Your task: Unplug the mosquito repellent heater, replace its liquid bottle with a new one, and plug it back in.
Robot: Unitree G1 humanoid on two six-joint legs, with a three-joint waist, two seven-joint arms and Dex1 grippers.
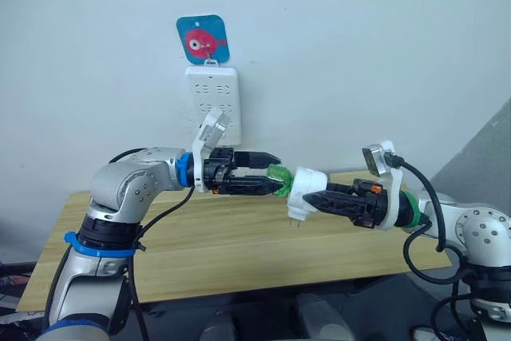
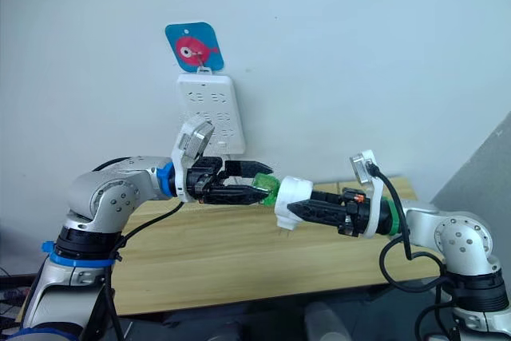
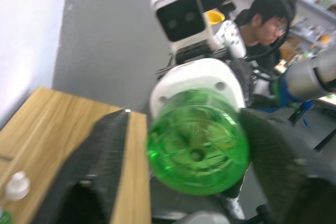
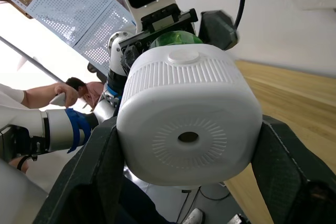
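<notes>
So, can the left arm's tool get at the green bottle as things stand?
Probably yes: the left tool already has its fingers either side of the green bottle, which sticks out of the heater held by the right tool, above the table.

— Where's the heater (image 1: pixel 305 188)?

— Mid-frame in the head view, in the air above the wooden table, lying sideways. White, rounded, ribbed, a round vent hole on its face, prongs pointing down.

— And the bottle (image 1: pixel 280 179)?

— Green and clear, sticking out of the heater's left end, its round base facing left.
</notes>
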